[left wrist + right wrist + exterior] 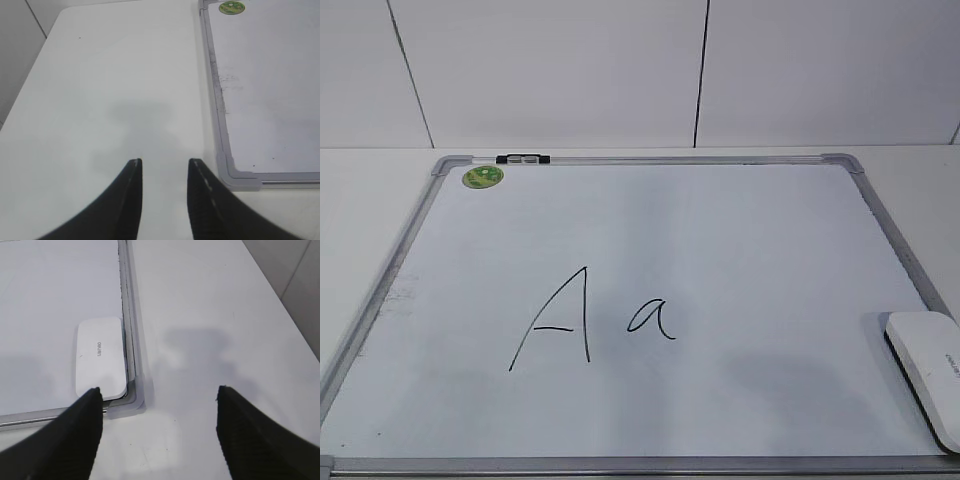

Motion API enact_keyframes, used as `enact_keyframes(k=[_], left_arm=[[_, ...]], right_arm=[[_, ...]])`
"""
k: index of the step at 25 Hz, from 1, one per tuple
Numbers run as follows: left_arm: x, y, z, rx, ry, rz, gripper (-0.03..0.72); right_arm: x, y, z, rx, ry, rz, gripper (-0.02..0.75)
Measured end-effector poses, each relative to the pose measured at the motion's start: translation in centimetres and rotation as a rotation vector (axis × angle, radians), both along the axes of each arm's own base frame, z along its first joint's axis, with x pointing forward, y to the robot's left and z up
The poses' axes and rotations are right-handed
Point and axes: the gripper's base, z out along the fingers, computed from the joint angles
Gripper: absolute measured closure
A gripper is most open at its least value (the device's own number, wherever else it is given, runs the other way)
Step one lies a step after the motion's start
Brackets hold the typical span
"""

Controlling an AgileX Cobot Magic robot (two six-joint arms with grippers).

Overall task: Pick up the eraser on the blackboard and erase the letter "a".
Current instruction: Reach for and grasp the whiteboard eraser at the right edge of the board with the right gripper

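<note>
We see the right gripper [159,392] from above the table [210,315], its two dark fingers [75,440] spread wide with bare tabletop between them. The eraser [100,357] lies flat on the blackboard [45,295], in the near corner, its long side just beside the grey frame [131,330]. Small grey lettering runs along its white top. The left finger's tip is high above the table, well clear of the eraser. The rounded corner piece [131,407] lies between the fingers, nearer the left one. A soft shadow [195,347] falls on the table right of the frame.
</note>
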Motion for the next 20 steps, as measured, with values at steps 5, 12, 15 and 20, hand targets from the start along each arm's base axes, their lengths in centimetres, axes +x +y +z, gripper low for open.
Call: enact_keyframes(k=[5,12,15,20], left_arm=[[0.00,0.00,0.00,0.000,0.000,0.000,0.454],[0.00,0.00,0.00,0.000,0.000,0.000,0.454],[0.00,0.00,0.00,0.000,0.000,0.000,0.454],[0.00,0.00,0.00,0.000,0.000,0.000,0.454]], right_arm=[[0.00,0.00,0.00,0.000,0.000,0.000,0.201],[0.00,0.00,0.00,0.000,0.000,0.000,0.201],[0.00,0.00,0.00,0.000,0.000,0.000,0.201],[0.00,0.00,0.00,0.000,0.000,0.000,0.201]])
